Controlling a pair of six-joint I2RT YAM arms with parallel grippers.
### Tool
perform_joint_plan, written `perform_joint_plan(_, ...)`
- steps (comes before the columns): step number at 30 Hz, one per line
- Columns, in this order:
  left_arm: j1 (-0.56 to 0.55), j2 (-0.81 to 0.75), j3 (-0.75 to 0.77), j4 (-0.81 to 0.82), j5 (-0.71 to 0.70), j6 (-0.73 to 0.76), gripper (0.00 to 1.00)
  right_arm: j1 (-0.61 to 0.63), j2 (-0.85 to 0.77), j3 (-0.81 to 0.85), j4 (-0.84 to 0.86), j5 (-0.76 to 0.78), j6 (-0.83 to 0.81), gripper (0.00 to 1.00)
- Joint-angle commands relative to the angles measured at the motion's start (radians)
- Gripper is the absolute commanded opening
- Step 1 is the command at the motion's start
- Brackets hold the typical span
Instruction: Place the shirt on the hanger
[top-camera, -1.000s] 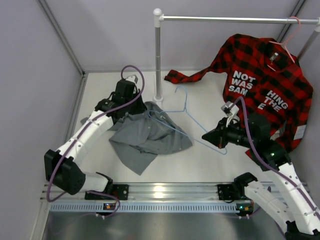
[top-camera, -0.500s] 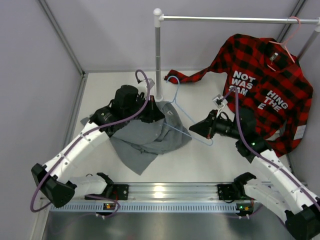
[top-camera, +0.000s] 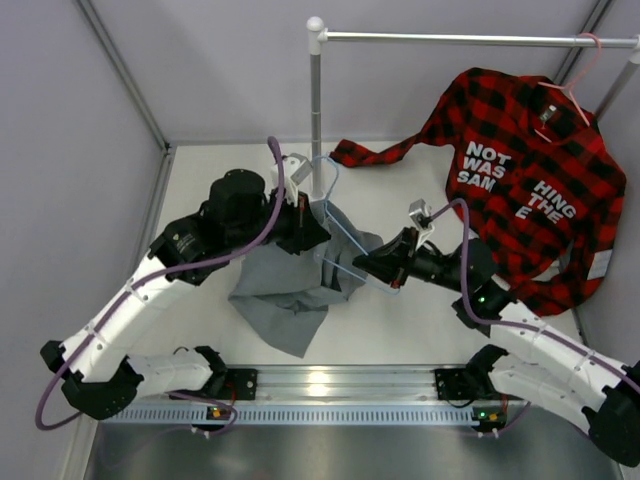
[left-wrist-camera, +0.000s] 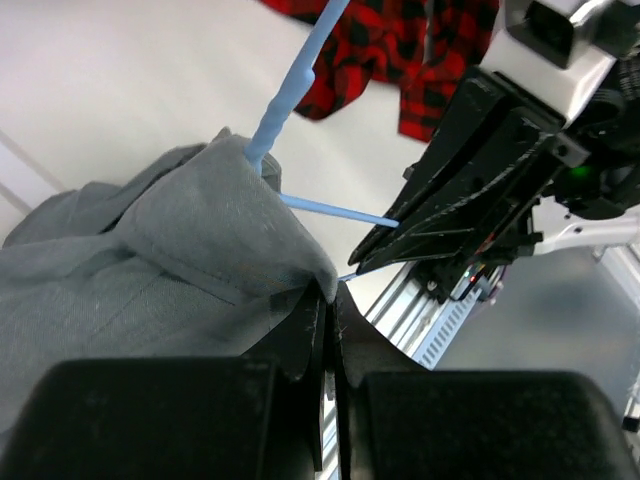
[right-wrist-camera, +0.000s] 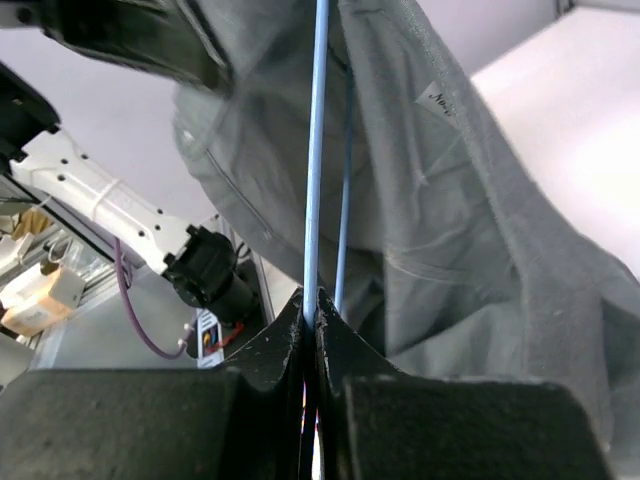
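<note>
At the near edge a metal rail (top-camera: 330, 385) carries both arm bases. Past it lies the white counter (top-camera: 420, 330).

The shirt (top-camera: 285, 290) hangs over mid-counter, and its loose lower folds droop toward the rail. Whether the hem touches the counter cannot be told. The left hand (top-camera: 312, 225) reaches in from the left and grips the cloth near the top of the shirt. In the left wrist view its fingers (left-wrist-camera: 300, 340) are pressed nearly together, pinching a fold of the shirt (left-wrist-camera: 170, 260) just below the collar.

The right hand (top-camera: 360, 268) comes in from the right, just beside the shirt's right edge. Seen from its own wrist, the fingers (right-wrist-camera: 270, 350) are narrow and clamp a straight run of the hanger (right-wrist-camera: 314, 150) between them. The shirt (right-wrist-camera: 450, 200) hangs right behind that wire.

The hanger (top-camera: 352, 247) is tilted, and its upper part is inside the shirt. In the left wrist view its neck (left-wrist-camera: 285, 95) rises out of the collar, while one bare wire arm runs from under the cloth to the right hand (left-wrist-camera: 365, 262). From above, the hook sits near the pole (top-camera: 316, 110) of a clothes rack.

Farther back, that pole stands on the counter and holds a bar (top-camera: 470, 39) running right. A plaid shirt (top-camera: 520, 180) with white lettering hangs from the bar on a pink hanger (top-camera: 575, 95). One of its sleeves trails across the counter behind the pole.
</note>
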Motion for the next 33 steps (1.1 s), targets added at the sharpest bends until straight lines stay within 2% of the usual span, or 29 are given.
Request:
perform_joint_plan(1, -0.056, 0.037, 0.099, -0.083, -0.075, 0.043, 0.00, 0.097, 0.026, 0.038, 0.232, 0.140, -0.055, 0.00)
perform_joint_plan(5, -0.122, 0.062, 0.145, -0.115, -0.151, 0.053, 0.00, 0.219, 0.055, 0.048, 0.209, 0.363, -0.148, 0.00)
perform_joint_plan(10, -0.133, 0.059, 0.194, -0.149, -0.199, 0.081, 0.00, 0.235, 0.031, -0.063, 0.421, 0.505, -0.111, 0.00)
perform_joint_plan(13, -0.133, 0.080, 0.263, -0.157, -0.155, 0.118, 0.00, 0.236, 0.049, -0.086, 0.514, 0.525, -0.100, 0.00)
perform_joint_plan(15, -0.133, 0.111, 0.353, -0.190, -0.057, 0.159, 0.02, 0.244, 0.069, -0.091, 0.574, 0.544, -0.083, 0.00)
perform_joint_plan(16, -0.133, 0.126, 0.381, -0.200, -0.024, 0.177, 0.10, 0.244, 0.074, -0.091, 0.599, 0.545, -0.074, 0.00)
perform_joint_plan(17, -0.133, 0.158, 0.407, -0.212, 0.038, 0.197, 0.32, 0.249, 0.078, -0.097, 0.626, 0.548, -0.071, 0.00)
perform_joint_plan(19, -0.133, 0.180, 0.484, -0.252, 0.072, 0.260, 0.45, 0.250, 0.077, -0.104, 0.698, 0.559, -0.060, 0.00)
perform_joint_plan(20, -0.133, 0.183, 0.505, -0.257, 0.077, 0.277, 0.49, 0.250, 0.071, -0.112, 0.717, 0.571, -0.062, 0.00)
perform_joint_plan(21, -0.133, 0.180, 0.524, -0.258, 0.085, 0.296, 0.61, 0.250, 0.066, -0.117, 0.731, 0.579, -0.063, 0.00)
perform_joint_plan(22, -0.133, 0.174, 0.565, -0.255, 0.089, 0.343, 0.69, 0.252, 0.054, -0.117, 0.740, 0.586, -0.072, 0.00)
perform_joint_plan(23, -0.133, 0.165, 0.584, -0.255, 0.089, 0.369, 0.71, 0.250, 0.049, -0.115, 0.740, 0.588, -0.080, 0.00)
perform_joint_plan(24, -0.133, 0.143, 0.596, -0.246, 0.088, 0.410, 0.87, 0.250, 0.045, -0.114, 0.738, 0.588, -0.088, 0.00)
perform_joint_plan(26, -0.133, 0.109, 0.576, -0.162, 0.024, 0.484, 0.88, 0.250, 0.026, -0.109, 0.714, 0.583, -0.103, 0.00)
perform_joint_plan(27, -0.133, 0.070, 0.553, -0.105, -0.098, 0.487, 0.92, 0.249, 0.017, -0.109, 0.706, 0.580, -0.109, 0.00)
perform_joint_plan(29, -0.133, 0.048, 0.510, 0.028, -0.203, 0.512, 0.94, 0.249, -0.009, -0.118, 0.694, 0.574, -0.120, 0.00)
perform_joint_plan(30, -0.133, 0.062, 0.515, 0.050, -0.286, 0.541, 0.94, 0.249, -0.029, -0.121, 0.683, 0.574, -0.122, 0.00)
perform_joint_plan(32, -0.131, 0.111, 0.585, 0.053, -0.329, 0.576, 0.94, 0.246, -0.050, -0.129, 0.648, 0.559, -0.132, 0.00)
perform_joint_plan(33, -0.128, 0.182, 0.622, 0.033, -0.339, 0.619, 0.94, 0.246, -0.075, -0.132, 0.633, 0.557, -0.134, 0.00)
